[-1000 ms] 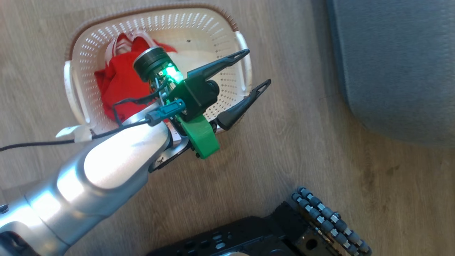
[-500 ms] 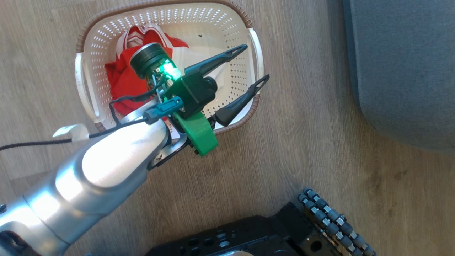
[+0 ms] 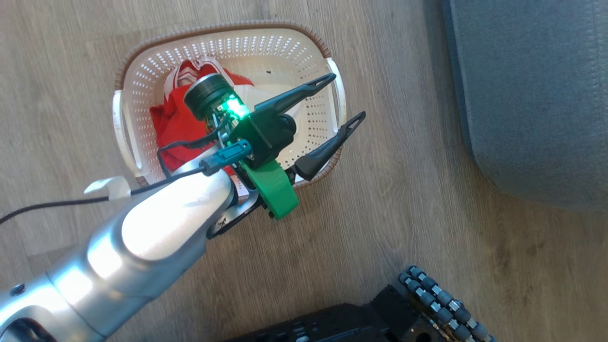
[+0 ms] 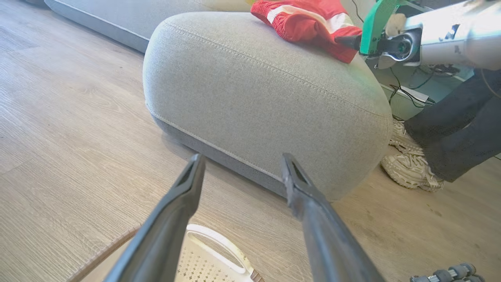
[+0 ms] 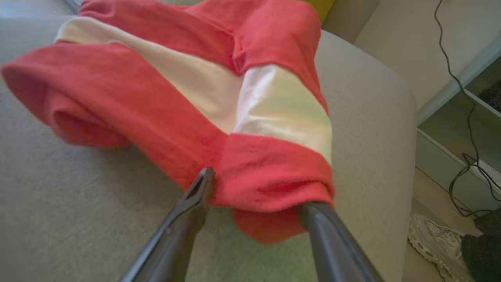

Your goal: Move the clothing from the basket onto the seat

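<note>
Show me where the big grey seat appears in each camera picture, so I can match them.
Head view: the seat fills the upper right corner, right of the basket.
Left wrist view: the seat is in the middle, with the clothing on its top.
Right wrist view: the seat is the grey surface under the clothing.
Shared landmark: a person's pale shoe beside the seat in both wrist views.

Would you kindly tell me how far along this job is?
Done: one soft red, white-striped garment lies on the large grey fabric seat. In hand: nothing; right gripper open at its hem, left gripper open above the cream perforated plastic basket. Left: red fabric inside it.
</note>
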Available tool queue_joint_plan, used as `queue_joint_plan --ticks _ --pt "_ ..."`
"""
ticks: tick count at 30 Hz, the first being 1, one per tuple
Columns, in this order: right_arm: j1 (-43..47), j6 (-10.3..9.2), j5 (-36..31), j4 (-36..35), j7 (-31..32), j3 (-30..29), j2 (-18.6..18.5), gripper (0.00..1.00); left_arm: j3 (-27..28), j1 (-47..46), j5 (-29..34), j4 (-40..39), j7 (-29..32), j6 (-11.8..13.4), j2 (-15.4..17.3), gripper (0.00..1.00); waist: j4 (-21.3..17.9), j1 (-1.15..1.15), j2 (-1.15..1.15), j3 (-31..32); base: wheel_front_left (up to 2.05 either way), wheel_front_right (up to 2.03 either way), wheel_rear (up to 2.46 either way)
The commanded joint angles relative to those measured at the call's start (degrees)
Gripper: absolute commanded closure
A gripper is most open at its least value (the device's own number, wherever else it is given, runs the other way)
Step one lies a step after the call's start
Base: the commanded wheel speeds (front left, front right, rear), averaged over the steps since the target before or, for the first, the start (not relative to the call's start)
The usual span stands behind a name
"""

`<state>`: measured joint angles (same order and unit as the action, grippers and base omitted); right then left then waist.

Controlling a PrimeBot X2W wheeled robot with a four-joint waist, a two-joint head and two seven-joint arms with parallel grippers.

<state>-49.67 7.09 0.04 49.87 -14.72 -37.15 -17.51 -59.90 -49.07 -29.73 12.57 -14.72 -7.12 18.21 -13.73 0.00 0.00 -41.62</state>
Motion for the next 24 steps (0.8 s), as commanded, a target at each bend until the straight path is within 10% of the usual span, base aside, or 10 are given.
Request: queue_joint_plan --ticks 1,24 --pt "2.32 0.4 1.02 -2.88 -0.27 1.53 -1.04 0.0 2.24 0.37 0.5 -1.46 -0.28 -0.36 -0.11 0.0 0.24 0.0 0.0 0.78 0.0 0.0 0.0" --pt "19.58 0.4 10.17 -25.62 -0.28 26.55 5.72 0.0 12.89 11.08 1.44 0.34 -0.28 -0.36 -3.51 0.0 8.09 0.0 0.0 15.24 0.0 0.0 0.0"
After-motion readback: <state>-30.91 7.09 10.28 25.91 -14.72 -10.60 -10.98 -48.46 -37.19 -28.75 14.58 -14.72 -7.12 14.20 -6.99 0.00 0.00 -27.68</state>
